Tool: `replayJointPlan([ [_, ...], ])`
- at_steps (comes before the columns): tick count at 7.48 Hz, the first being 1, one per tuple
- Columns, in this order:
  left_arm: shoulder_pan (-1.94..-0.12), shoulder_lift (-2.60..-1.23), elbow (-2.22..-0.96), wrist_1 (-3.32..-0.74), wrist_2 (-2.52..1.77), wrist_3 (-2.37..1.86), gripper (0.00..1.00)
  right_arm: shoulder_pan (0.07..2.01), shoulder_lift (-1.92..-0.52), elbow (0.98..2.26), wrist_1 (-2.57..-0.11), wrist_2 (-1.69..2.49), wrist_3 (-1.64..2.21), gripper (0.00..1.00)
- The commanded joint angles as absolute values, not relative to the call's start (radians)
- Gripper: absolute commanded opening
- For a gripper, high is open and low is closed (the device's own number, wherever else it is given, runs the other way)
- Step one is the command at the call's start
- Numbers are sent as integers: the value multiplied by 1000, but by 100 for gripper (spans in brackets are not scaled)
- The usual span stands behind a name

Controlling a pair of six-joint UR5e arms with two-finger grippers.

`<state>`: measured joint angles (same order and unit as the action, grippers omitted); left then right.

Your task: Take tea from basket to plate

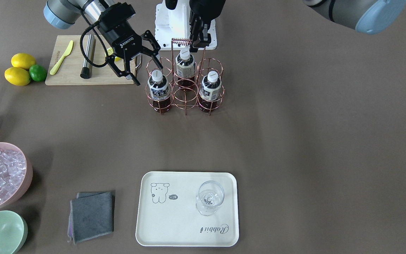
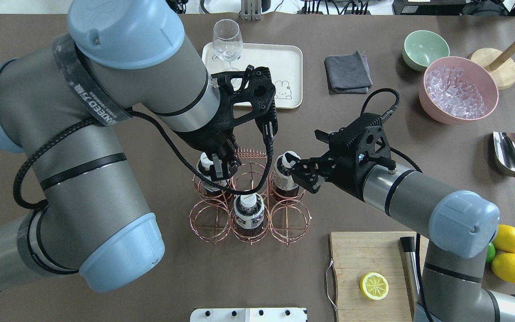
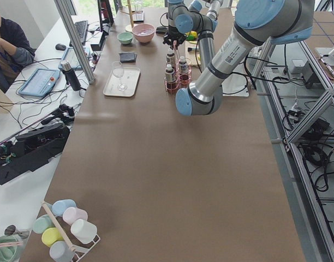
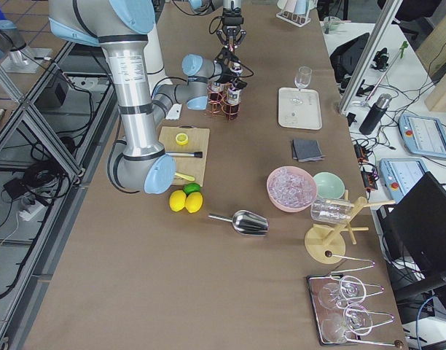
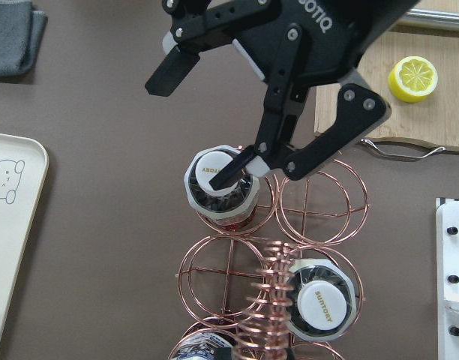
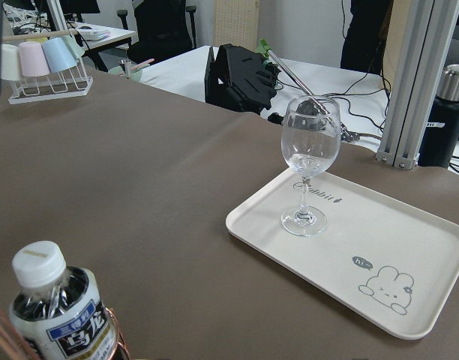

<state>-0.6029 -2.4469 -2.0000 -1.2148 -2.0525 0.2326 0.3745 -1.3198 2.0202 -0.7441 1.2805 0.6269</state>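
We judge the step in hand to be the grasp. Our right hand (image 1: 149, 74) hangs over the basket (image 1: 185, 86) with its fingers spread wide, gripping nothing.

To do it well, we should:
- shift the hand until the neck of the tea (image 1: 158, 88) sits midway between the fingers;
- come down only to just under the white cap, above the wire ring;
- close firmly and lift straight up until the bottle's foot clears the ring, or the basket may drag or tip.

Our left hand (image 1: 199, 40) sits at the coiled handle (image 1: 182, 42); it pinches it.

Farther out, in the overhead view, the plate (image 1: 174, 225) lies on the worktop (image 1: 294, 141) at 12 o'clock from the basket, well apart. A glass (image 1: 209, 201) stands near its 10 o'clock corner, so we should set the tea on the bare part.

The tea stands upright in the basket's 2 o'clock cell. It is off centre to the hand, at about 7 o'clock from the middle of the gap. In the left wrist view one fingertip (image 5: 233, 165) lies across the cap, touching or just above, we cannot tell. The other finger is well clear.
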Motion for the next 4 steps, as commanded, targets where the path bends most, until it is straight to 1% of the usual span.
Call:
replayJointPlan([
  [1,-603,-2447,-2000,-1215,-2052,232,0,374,-1310,2011,-746,1279,634,85],
  [4,-603,-2448,-2002,-1215,-2052,232,0,359,-1321,2006,-747,1276,637,85],
])
